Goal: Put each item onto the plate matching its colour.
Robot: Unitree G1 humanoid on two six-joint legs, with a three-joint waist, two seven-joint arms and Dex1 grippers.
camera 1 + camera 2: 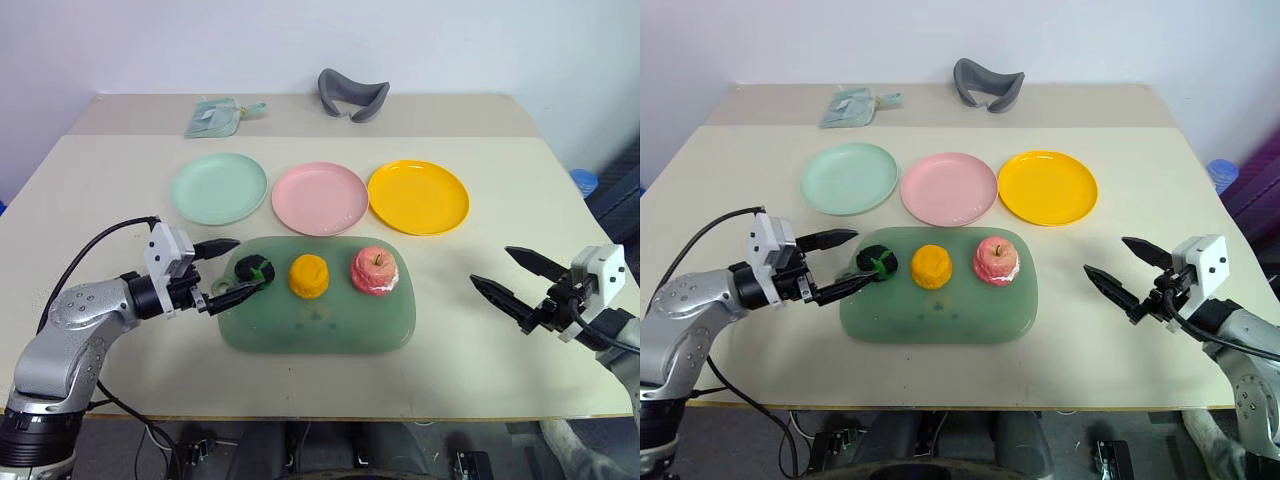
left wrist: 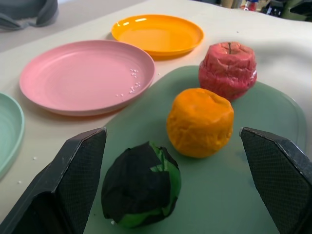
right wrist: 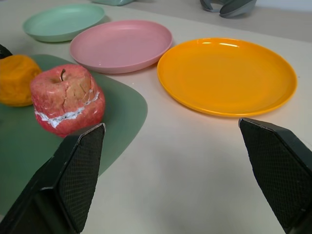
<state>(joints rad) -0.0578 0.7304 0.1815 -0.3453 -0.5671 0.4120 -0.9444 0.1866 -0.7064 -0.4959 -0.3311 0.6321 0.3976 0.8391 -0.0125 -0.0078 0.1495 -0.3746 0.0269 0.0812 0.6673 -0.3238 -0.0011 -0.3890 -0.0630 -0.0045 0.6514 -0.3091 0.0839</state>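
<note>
At centre frame the apple (image 1: 375, 270) stands stem-up, seemingly upright, while the left gripper (image 1: 226, 272) and right gripper (image 1: 507, 273) gape wide, empty.

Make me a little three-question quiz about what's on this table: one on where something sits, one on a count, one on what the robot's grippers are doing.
1. Where is the apple?
A. on the pink plate
B. on the green mat
C. beside the grey cushion

2. How many round plates are there?
A. two
B. three
C. four

3. What is the left gripper doing?
A. open near the dark green ball
B. shut on the orange fruit
C. lifting the apple

Answers: 1 B, it rests on the green mat with the orange fruit. 2 B, green plate, pink plate and orange plate. 3 A, its fingers stand wide near the dark green ball.
</note>
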